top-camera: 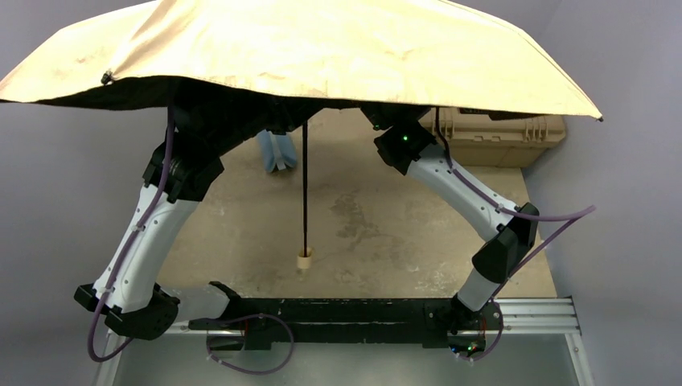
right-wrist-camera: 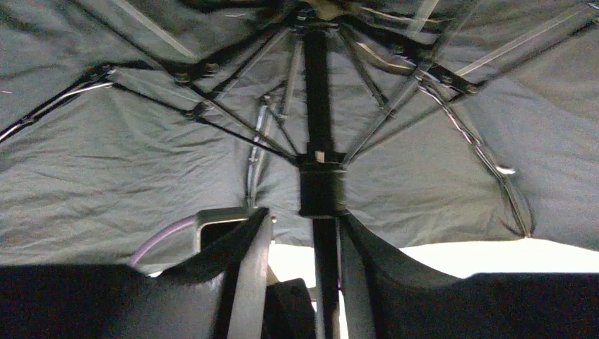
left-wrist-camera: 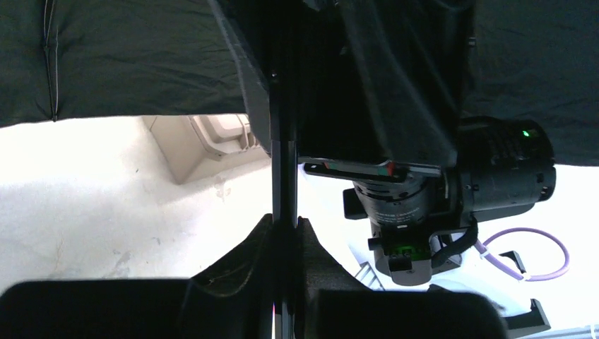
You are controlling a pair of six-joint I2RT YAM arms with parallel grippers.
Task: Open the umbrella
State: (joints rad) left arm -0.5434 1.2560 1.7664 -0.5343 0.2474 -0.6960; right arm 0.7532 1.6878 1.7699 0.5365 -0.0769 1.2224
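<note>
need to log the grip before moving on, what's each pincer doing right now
left pincer: closed on the umbrella shaft
right pincer: open, loosely around the same shaft, gap showing on one side

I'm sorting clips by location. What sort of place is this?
Likely a robotics lab bench: left arm and right arm mounted on a metal rail, a stained tabletop, a tan toolbox partly hidden by the open umbrella.

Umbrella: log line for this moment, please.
umbrella: canopy spread | left gripper: shut on shaft | right gripper: open around shaft, at runner | handle: ungripped
</note>
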